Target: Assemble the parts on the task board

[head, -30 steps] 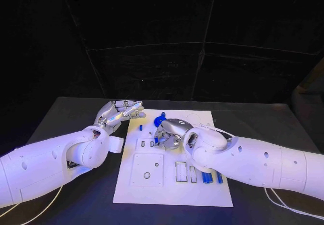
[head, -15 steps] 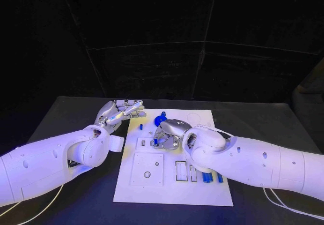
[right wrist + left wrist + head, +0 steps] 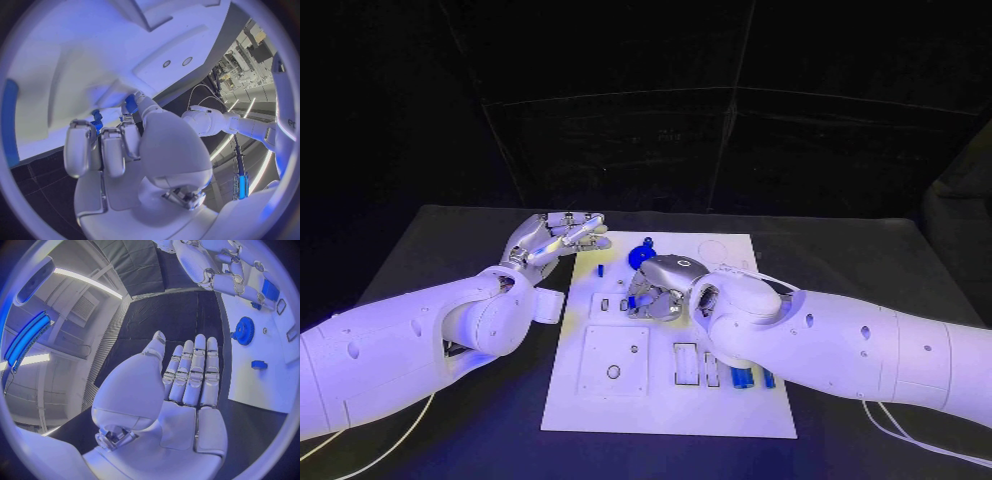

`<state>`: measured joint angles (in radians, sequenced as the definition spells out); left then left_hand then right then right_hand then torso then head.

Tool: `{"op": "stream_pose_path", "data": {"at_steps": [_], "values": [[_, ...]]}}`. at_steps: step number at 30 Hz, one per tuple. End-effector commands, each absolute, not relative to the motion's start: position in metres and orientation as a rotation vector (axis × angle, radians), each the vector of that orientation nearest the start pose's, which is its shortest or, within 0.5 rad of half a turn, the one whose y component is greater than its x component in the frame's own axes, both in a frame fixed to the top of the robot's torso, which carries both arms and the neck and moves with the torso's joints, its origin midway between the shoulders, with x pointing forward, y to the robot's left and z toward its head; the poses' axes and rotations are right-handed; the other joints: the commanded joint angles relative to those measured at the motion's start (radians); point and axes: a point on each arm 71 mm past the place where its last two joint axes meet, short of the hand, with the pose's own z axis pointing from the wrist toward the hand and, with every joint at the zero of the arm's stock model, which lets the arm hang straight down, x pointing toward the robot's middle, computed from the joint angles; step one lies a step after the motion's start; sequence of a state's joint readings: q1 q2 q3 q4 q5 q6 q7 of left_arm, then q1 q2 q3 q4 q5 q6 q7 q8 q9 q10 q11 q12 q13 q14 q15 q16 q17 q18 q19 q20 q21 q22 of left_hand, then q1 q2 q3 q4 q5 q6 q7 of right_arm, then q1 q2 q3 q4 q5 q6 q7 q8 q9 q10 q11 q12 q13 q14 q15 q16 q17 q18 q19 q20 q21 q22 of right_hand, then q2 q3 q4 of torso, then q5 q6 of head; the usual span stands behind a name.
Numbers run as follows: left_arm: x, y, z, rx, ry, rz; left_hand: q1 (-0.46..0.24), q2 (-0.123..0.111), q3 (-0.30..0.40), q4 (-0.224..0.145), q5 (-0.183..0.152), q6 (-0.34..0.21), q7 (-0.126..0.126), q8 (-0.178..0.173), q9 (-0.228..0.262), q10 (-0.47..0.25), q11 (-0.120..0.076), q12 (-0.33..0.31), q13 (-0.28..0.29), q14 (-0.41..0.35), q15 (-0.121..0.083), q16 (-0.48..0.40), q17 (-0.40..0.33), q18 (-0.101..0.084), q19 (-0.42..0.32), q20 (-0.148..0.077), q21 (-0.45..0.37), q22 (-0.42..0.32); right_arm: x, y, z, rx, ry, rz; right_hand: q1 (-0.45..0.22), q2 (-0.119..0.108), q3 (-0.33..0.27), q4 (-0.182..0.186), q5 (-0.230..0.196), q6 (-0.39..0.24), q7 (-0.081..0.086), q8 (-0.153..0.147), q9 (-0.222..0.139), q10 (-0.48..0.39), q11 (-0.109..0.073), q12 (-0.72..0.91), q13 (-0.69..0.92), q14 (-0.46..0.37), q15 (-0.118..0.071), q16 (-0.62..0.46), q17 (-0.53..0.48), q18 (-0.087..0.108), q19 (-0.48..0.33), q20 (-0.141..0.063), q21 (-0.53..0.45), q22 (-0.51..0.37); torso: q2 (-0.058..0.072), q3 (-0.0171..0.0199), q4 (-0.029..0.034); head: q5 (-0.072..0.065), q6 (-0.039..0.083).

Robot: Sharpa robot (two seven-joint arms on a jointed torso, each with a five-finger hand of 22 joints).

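Task board (image 3: pixel 668 400) lies mid-worktop (image 3: pixel 444 260), long side running near to far. Right hand (image 3: pixel 661 285) over board's middle, fingers curled down onto small blue part (image 3: pixel 130 103), pinching it between thumb and fingers. Blue gear (image 3: pixel 643 255) on board just beyond right hand. More blue parts (image 3: pixel 751 379) stand near board's right edge, near side. Left hand (image 3: pixel 557 238) hovers off board's far-left corner, fingers straight and together, holding nothing.

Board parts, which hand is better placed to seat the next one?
Probably the right hand: it is over the board with a blue part at its fingertips. The left hand is open, beside the board's far corner.
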<state>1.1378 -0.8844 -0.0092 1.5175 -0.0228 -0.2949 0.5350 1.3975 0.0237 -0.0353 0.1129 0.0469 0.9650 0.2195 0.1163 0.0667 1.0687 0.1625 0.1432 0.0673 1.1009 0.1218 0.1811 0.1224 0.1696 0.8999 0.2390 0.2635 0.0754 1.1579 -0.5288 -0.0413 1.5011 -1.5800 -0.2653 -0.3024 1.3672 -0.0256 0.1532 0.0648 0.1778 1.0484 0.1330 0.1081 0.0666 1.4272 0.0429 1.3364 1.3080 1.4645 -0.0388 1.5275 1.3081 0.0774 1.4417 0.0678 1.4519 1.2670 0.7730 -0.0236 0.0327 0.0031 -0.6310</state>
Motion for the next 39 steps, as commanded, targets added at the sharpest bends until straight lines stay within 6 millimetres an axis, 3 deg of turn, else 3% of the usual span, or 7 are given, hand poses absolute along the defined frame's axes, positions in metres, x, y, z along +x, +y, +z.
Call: {"op": "stream_pose_path", "data": {"at_steps": [1, 18, 22, 29, 33, 37, 39], "values": [[0.483, 0.232, -0.186, -1.061, 1.288, -1.603, -0.002, 0.009, -0.002, -0.006, 0.003, 0.007, -0.002, -0.007, 0.000, 0.005, 0.000, -0.005, 0.000, 0.007, -0.001, -0.003, 0.001, 0.016, 0.007, -0.002, -0.005, -0.001, 0.461, -0.054, -0.205, -0.313, 1.731, 0.675, -0.003, -0.015, 0.004, 0.001, -0.005, -0.014, 0.003, -0.008, -0.001, -0.013, 0.004, -0.012, 0.049, 0.083, 0.011, -0.004, 0.154, -0.018, -0.001, 0.007, -0.004, -0.002, 0.000, 0.0001, 0.0006, 0.001, 0.000], [0.483, 0.232, -0.186, -1.063, 1.292, -1.602, -0.002, 0.009, -0.002, -0.006, 0.003, 0.007, -0.002, -0.007, 0.000, 0.005, 0.000, -0.005, 0.000, 0.007, -0.001, -0.003, 0.001, 0.016, 0.007, -0.002, -0.005, -0.001, 0.462, -0.053, -0.203, -0.291, 1.707, 0.667, -0.050, -0.051, -0.018, 0.020, 0.015, -0.046, 0.012, -0.023, 0.000, -0.055, 0.015, -0.069, -0.002, 0.082, 0.021, -0.007, 0.149, -0.016, -0.005, 0.020, -0.008, -0.009, 0.000, -0.0003, 0.0002, 0.001, 0.003], [0.483, 0.232, -0.186, -1.064, 1.293, -1.603, -0.002, 0.009, -0.002, -0.006, 0.003, 0.007, -0.002, -0.007, 0.000, 0.005, 0.000, -0.005, 0.000, 0.007, -0.001, -0.003, 0.001, 0.016, 0.007, -0.002, -0.005, -0.001, 0.461, -0.051, -0.201, -0.275, 1.685, 0.680, -0.073, -0.068, -0.042, 0.034, -0.018, -0.058, 0.013, -0.027, -0.001, -0.066, 0.017, -0.082, -0.016, 0.081, 0.023, -0.008, 0.148, -0.016, -0.006, 0.021, -0.009, -0.010, 0.000, 0.0000, 0.0003, -0.001, 0.003], [0.484, 0.232, -0.186, -1.065, 1.295, -1.601, -0.001, 0.011, -0.003, -0.010, 0.003, 0.009, -0.004, -0.008, 0.000, 0.008, -0.002, -0.007, 0.000, 0.014, -0.003, -0.003, 0.003, 0.016, 0.013, -0.004, -0.005, -0.001, 0.454, -0.054, -0.191, -0.189, 1.557, 0.781, -0.089, -0.101, -0.129, 0.087, -0.007, -0.135, 0.033, -0.042, -0.002, -0.084, 0.034, -0.095, -0.039, 0.082, 0.037, -0.007, 0.153, -0.017, -0.003, 0.033, -0.007, -0.004, 0.000, 0.0014, 0.0011, -0.003, 0.003], [0.484, 0.234, -0.187, -1.055, 1.306, -1.588, -0.003, 0.016, -0.008, -0.016, 0.003, 0.021, -0.012, -0.009, 0.001, 0.023, -0.012, -0.011, 0.000, 0.089, -0.024, 0.027, 0.024, 0.017, 0.068, -0.023, 0.020, 0.007, 0.446, -0.062, -0.184, -0.150, 1.490, 0.887, -0.065, -0.101, -0.154, 0.107, 0.002, -0.153, 0.038, -0.040, -0.001, -0.084, 0.039, -0.089, -0.039, 0.082, 0.042, -0.006, 0.155, -0.017, -0.002, 0.038, -0.005, -0.001, 0.000, 0.0037, -0.0012, 0.000, 0.005], [0.483, 0.235, -0.188, -1.016, 1.352, -1.549, -0.014, 0.020, -0.020, -0.016, 0.004, 0.054, -0.030, -0.001, 0.004, 0.084, -0.040, 0.003, 0.008, 0.213, -0.062, 0.087, 0.071, 0.017, 0.161, -0.061, 0.067, 0.025, 0.439, -0.079, -0.175, -0.128, 1.483, 1.007, -0.050, -0.094, -0.160, 0.112, 0.001, -0.152, 0.038, -0.036, 0.000, -0.083, 0.040, -0.085, -0.037, 0.080, 0.042, -0.010, 0.147, -0.017, -0.004, 0.039, -0.007, -0.005, -0.003, 0.0001, -0.0025, -0.001, 0.009], [0.483, 0.235, -0.191, -0.995, 1.431, -1.514, -0.021, 0.021, -0.027, -0.013, 0.004, 0.073, -0.043, 0.003, 0.005, 0.121, -0.056, 0.010, 0.013, 0.272, -0.083, 0.123, 0.104, 0.015, 0.211, -0.082, 0.095, 0.037, 0.440, -0.090, -0.169, -0.114, 1.500, 1.049, -0.034, -0.086, -0.162, 0.110, 0.001, -0.150, 0.037, -0.032, 0.001, -0.089, 0.039, -0.089, -0.043, 0.079, 0.042, -0.013, 0.142, -0.015, -0.009, 0.040, -0.011, -0.014, -0.007, 0.0004, -0.0046, 0.000, 0.009]]}}
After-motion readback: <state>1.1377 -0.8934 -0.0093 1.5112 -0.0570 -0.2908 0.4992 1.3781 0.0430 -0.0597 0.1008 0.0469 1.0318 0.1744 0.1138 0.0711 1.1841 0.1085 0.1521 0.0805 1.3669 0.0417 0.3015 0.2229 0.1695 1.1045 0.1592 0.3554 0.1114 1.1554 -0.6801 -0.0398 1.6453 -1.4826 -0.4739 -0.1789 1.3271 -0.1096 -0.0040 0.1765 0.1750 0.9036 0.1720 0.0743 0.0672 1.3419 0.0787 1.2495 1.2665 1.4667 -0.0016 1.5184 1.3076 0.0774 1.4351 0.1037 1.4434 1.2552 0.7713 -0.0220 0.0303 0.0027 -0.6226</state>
